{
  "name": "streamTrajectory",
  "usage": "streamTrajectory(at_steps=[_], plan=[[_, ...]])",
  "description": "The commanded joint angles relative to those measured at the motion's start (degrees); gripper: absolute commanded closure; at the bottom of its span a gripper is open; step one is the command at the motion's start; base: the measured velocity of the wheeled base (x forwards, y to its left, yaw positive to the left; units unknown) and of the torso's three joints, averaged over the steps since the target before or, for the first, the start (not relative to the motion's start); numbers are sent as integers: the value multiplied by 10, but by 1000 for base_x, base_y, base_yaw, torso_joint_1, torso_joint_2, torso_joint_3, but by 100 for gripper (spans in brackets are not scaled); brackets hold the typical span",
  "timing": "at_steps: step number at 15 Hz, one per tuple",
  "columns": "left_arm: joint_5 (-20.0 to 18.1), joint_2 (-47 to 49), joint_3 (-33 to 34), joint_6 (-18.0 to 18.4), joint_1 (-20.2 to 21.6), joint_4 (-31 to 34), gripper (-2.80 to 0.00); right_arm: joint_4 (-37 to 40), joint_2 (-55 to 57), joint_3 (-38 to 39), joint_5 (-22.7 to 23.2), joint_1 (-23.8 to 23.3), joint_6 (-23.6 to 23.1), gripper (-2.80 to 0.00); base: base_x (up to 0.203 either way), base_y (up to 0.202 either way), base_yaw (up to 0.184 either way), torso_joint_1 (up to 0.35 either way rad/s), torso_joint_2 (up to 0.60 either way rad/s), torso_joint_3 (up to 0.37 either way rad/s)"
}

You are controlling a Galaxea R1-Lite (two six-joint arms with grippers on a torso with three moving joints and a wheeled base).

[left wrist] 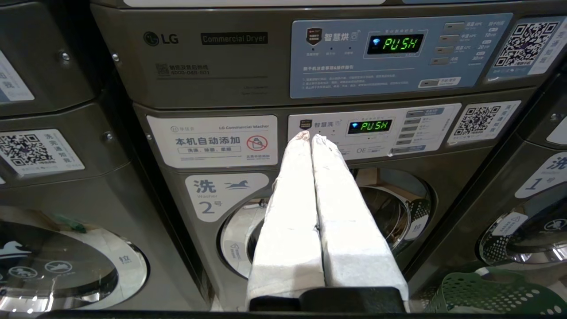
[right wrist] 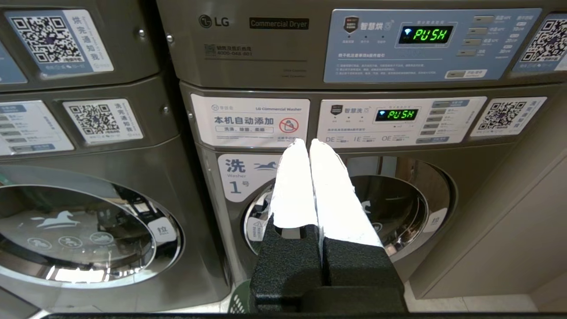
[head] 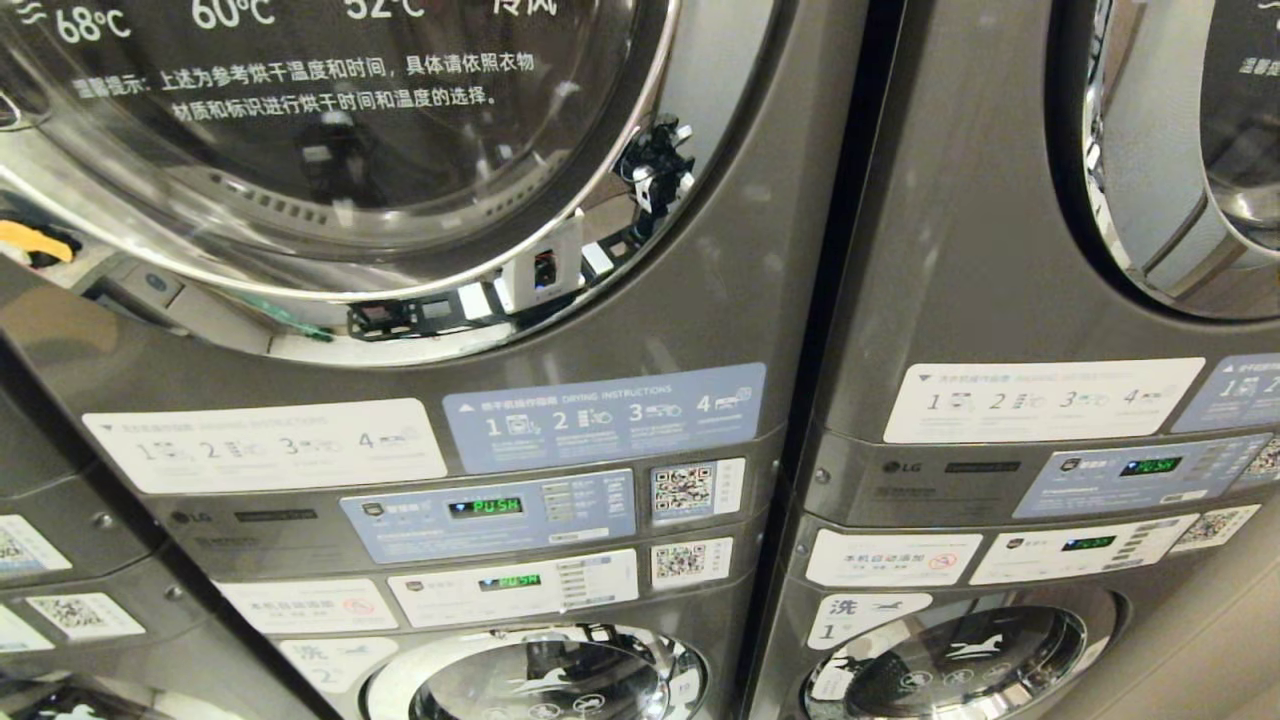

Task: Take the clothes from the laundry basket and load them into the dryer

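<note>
Facing a wall of stacked grey LG machines, dryer on top with its big round glass door shut, washer underneath. Second stack right next to it, same layout. Between the two drums: instruction stickers, QR codes, and two control panels both glowing green "PUSH".

Laundry basket down low in front of the machines, only a green lattice corner peeking into the left wrist view, just beside the washer marked 2. Tiny green sliver at the bottom edge of the right wrist view too, probably the same basket, hard to say. Can't make out any clothes from these angles.

Left gripper hanging in front of washer 2, white-wrapped fingers pressed together, nothing between them. Right gripper same deal in front of the washer marked 1, fingers together and empty. Neither arm visible from the head camera, apart from a dark reflection in the chrome door ring.
</note>
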Motion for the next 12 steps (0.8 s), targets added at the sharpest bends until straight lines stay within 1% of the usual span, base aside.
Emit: streamTrajectory(at_steps=[1,12], plan=[[0,0,1,0,0,0,0,0,0,0,0,0,0,0,0,0,0,46,-105,-46],[0,0,1,0,0,0,0,0,0,0,-1,0,7,0,0,0,0,60,-117,-57]])
